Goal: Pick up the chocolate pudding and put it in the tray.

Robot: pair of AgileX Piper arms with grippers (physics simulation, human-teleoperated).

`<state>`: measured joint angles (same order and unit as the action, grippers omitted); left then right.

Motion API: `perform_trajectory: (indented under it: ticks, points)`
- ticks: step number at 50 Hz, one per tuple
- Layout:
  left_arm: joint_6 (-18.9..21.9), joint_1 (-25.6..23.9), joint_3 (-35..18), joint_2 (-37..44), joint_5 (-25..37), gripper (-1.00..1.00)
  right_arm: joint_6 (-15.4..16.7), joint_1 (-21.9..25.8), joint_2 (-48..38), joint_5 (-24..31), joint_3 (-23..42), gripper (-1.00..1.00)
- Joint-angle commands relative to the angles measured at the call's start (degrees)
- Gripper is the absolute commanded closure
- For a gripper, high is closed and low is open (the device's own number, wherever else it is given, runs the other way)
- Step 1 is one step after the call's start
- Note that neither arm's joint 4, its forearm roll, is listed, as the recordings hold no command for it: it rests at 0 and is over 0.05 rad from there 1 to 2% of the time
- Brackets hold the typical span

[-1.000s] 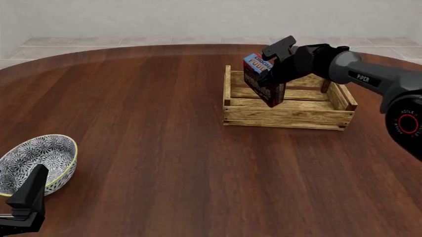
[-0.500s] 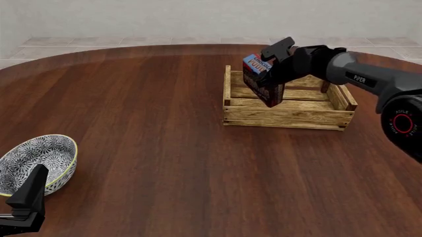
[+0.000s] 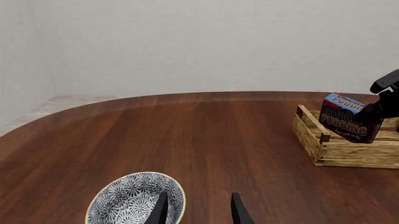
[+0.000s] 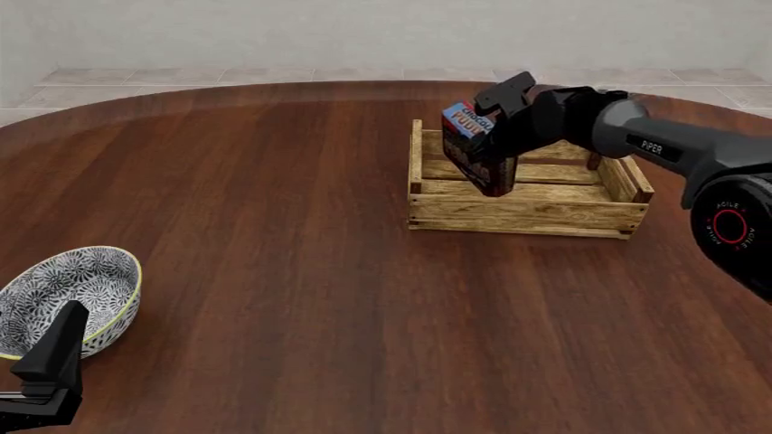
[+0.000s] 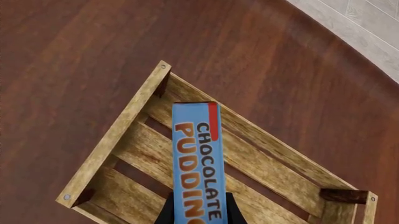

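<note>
right pincer (image 4: 493, 127) grips chocolate pudding (image 4: 475, 149) tilted above tray (image 4: 531, 215).

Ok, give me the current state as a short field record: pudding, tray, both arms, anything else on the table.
chocolate pudding: held tilted over the tray's left end, not released
tray: wooden crate, open top, nothing seen inside
right gripper: fingers shut on the pudding
left gripper: fingers apart, holding nothing, beside the bowl
bowl: patterned, near left of the table
</note>
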<state>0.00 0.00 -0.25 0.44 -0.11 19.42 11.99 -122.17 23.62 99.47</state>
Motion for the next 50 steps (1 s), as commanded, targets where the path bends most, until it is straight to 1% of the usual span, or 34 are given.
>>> perform_trajectory:
  ticks: [1, 50]
  points:
    - [0.01, 0.0, 0.0, -0.02, 0.0, -1.0, -1.18, 0.19, -0.38, -0.33, 0.11, 1.0]
    - [0.01, 0.0, 0.0, 0.02, 0.0, -1.0, -2.39, 1.02, -1.12, -1.75, -1.26, 1.0]
